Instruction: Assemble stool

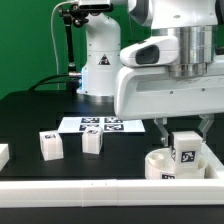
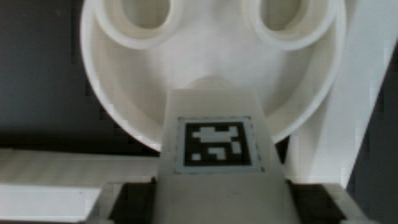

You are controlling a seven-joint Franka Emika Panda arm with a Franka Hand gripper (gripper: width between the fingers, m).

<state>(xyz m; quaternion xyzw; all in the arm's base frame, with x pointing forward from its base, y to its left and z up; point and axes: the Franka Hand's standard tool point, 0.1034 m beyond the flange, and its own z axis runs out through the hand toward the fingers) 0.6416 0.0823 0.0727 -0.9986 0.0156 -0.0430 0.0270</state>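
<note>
Presently, the fingers (image 1: 161, 128) are closed on one blocky leg (image 1: 186, 150), gripping it by two opposite sides with its square tag facing outward. The leg stands upright over the round seat (image 1: 160, 166), which lies on the table (image 1: 30, 115) at the exterior view's right, just behind the white border rail (image 1: 90, 190). Whether the foot of the leg has entered the seat or only rests on it cannot be told from either view.

The wrist view shows the leg (image 2: 217, 140) against the pale face of the seat (image 2: 125, 90), with two oval sockets (image 2: 143, 15) beyond it.

Two loose legs (image 1: 50, 145) (image 1: 92, 141) wait well apart from the seat, near the marker board (image 1: 100, 124).

Judged step: fitting this leg into its socket. To do it well, keep the leg plumb, centre it on the socket before pressing, and push straight down. The seat is braced only by the corner of the white rails, so a sideways load away from them could slide it. Release only once the leg stands firm.
</note>
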